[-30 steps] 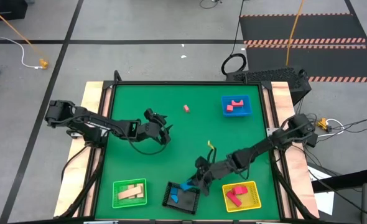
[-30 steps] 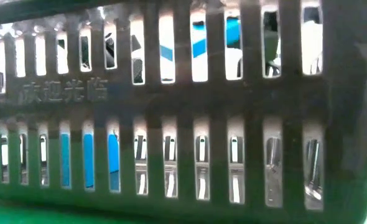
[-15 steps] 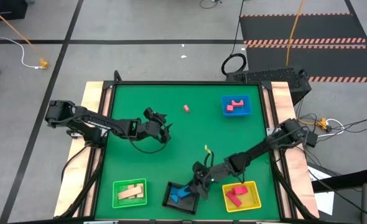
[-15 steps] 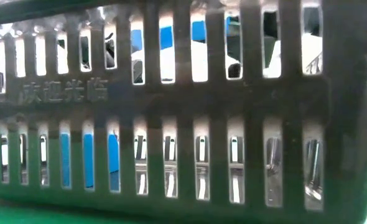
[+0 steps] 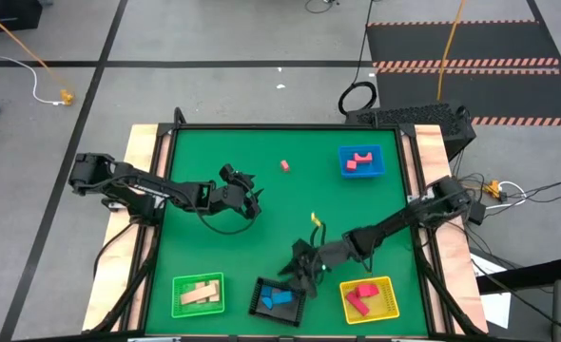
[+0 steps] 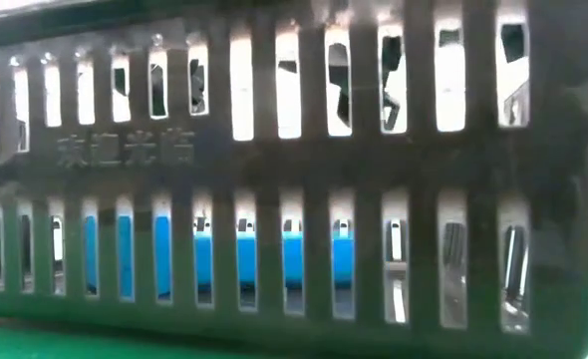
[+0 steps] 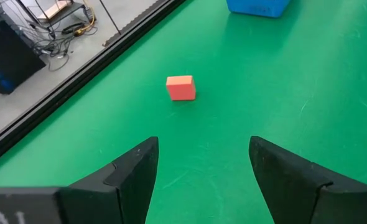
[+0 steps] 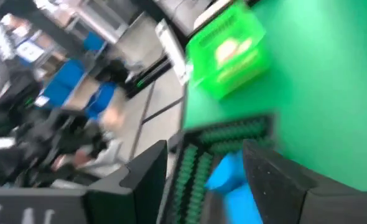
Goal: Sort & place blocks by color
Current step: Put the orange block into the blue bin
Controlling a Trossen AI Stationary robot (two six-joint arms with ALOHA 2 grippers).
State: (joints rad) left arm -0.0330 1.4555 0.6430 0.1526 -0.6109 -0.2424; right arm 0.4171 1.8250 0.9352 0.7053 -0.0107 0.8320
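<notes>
The right gripper [image 5: 302, 269] hangs with jaws spread and empty, just above the black mesh tray's [image 5: 259, 302] far rim. Inside the tray lie bright blue blocks [image 5: 280, 297]. The left gripper [image 7: 202, 165], jaws also spread, hovers over the green surface [image 5: 261, 190] near a small red cube [image 7: 181, 87].

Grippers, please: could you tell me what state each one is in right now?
Left gripper: open, empty, facing a red block.
Right gripper: open, empty, above the black tray.
</notes>
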